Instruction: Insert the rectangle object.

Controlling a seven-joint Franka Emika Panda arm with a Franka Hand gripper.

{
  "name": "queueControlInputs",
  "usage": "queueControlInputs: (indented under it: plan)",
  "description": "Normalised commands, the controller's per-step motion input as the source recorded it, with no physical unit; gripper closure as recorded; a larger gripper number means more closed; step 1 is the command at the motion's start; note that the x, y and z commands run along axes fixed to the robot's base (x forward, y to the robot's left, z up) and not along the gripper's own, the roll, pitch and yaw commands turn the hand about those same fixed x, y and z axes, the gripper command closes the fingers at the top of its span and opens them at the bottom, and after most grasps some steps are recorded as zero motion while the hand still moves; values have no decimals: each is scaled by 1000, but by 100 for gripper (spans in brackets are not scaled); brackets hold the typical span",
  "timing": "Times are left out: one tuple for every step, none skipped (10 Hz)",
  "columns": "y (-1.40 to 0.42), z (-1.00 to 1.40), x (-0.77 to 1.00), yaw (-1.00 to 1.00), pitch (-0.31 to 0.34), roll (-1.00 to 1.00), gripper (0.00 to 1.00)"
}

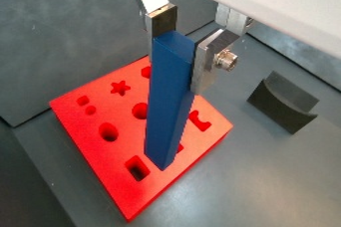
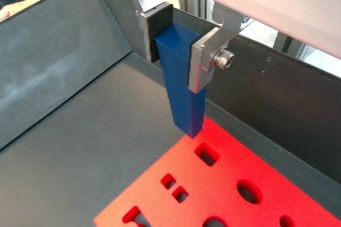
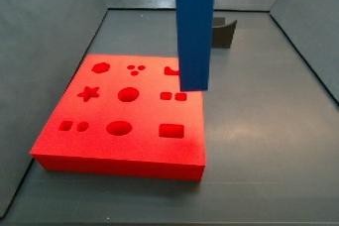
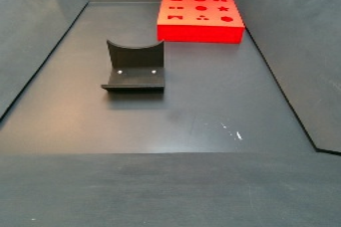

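Note:
My gripper (image 1: 186, 40) is shut on the upper end of the rectangle object (image 1: 167, 102), a slim blue bar that hangs upright. The silver fingers (image 1: 210, 60) clamp it from two sides, which also shows in a wrist view (image 2: 181, 50). The bar's lower end (image 2: 193, 123) hovers well above the flat red board (image 2: 200, 186) with shaped holes, near one edge. In a side view the bar (image 3: 196, 27) comes down from above the frame and ends over the red board (image 3: 146, 146) by its small holes; the gripper is out of that view. In a side view the board (image 4: 200, 34) lies far back, with only the bar's tip at the top edge and no gripper.
A small dark grey curved holder (image 4: 134, 67) stands on the dark floor apart from the board; it also shows in a wrist view (image 1: 286, 102) and behind the bar in a side view (image 3: 228, 34). Dark walls enclose the floor.

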Motion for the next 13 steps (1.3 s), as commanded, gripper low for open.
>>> queueControlInputs:
  plan:
    - [-100,-226,243,0,0,41,100]
    - [-14,-249,171,0,0,196,100]
    - [-14,-174,0,43,19,480,100]
    - [-100,-57,0,43,43,500,100]
    - [-180,-49,0,0,40,500,100]
    - [-289,-71,0,0,40,477,100]
    - [-271,-46,0,0,0,223,100]
    - [-106,-3,0,0,0,0,100]
    - [-106,-189,0,0,-23,0,100]
    - [-97,-349,0,0,-20,139,100]
    - [-91,-346,-29,0,-16,199,100]
    - [-86,-320,-40,0,-14,193,100]
    - [-66,-314,-46,0,-16,183,100]
